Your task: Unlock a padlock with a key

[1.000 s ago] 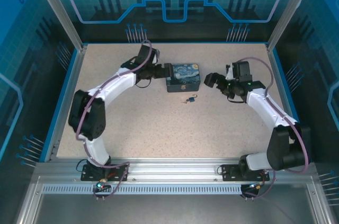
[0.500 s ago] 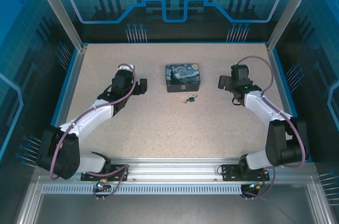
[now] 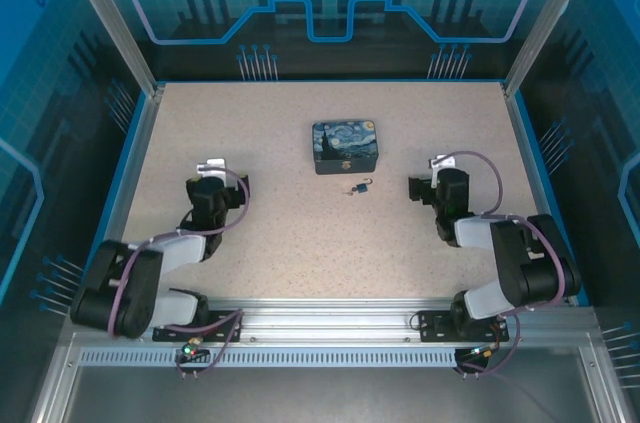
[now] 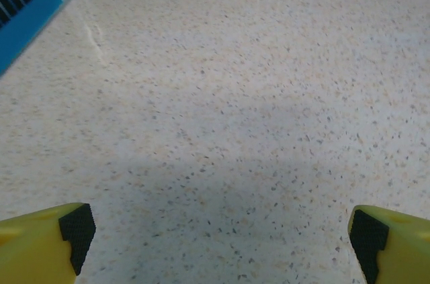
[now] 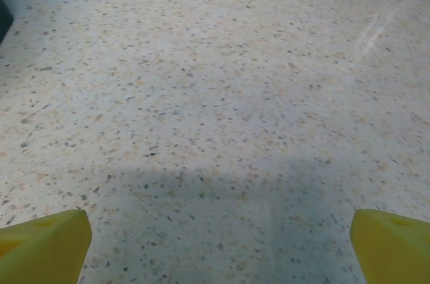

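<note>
we had left gripper (image 4: 220, 233) and right gripper (image 5: 218, 237) spread wide, empty. padlock (image 3: 362, 186) sat just beside the tin (image 3: 345, 146), well apart from both. so tiny, a clumsy pinch could skid it off.

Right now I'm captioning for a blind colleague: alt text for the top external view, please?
A tiny teal padlock lies on the speckled table just in front of a painted tin. Both arms sit folded near the front edge, the left gripper and right gripper well apart from the padlock.
</note>
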Action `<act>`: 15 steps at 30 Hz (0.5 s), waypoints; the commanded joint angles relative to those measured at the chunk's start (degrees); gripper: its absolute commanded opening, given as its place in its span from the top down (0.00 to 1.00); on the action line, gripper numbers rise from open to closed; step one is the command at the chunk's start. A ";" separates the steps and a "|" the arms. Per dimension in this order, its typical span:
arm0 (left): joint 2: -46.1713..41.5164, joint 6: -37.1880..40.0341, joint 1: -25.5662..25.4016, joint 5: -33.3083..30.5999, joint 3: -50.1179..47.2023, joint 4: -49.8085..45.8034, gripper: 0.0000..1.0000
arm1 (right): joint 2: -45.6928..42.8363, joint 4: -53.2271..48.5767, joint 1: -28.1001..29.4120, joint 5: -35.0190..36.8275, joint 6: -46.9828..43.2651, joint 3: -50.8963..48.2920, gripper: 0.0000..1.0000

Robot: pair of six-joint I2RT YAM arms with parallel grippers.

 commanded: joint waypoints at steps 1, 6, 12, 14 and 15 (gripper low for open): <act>6.29 3.74 1.28 3.92 -1.68 21.74 0.01 | 1.16 9.65 -1.91 -5.33 -2.13 0.81 0.00; 12.30 2.21 4.07 8.35 0.06 24.29 0.01 | 0.78 7.94 -2.87 -6.71 -1.23 1.34 0.00; 11.09 -0.41 7.40 14.41 4.75 12.39 0.01 | 0.85 8.23 -2.74 -6.51 -1.51 1.25 0.00; 11.21 -0.43 7.51 14.73 4.63 12.74 0.01 | 0.86 8.18 -2.67 -6.50 -1.43 1.26 0.00; 11.04 -0.43 7.57 14.74 4.73 12.14 0.01 | 0.86 8.18 -2.73 -6.52 -1.47 1.25 0.00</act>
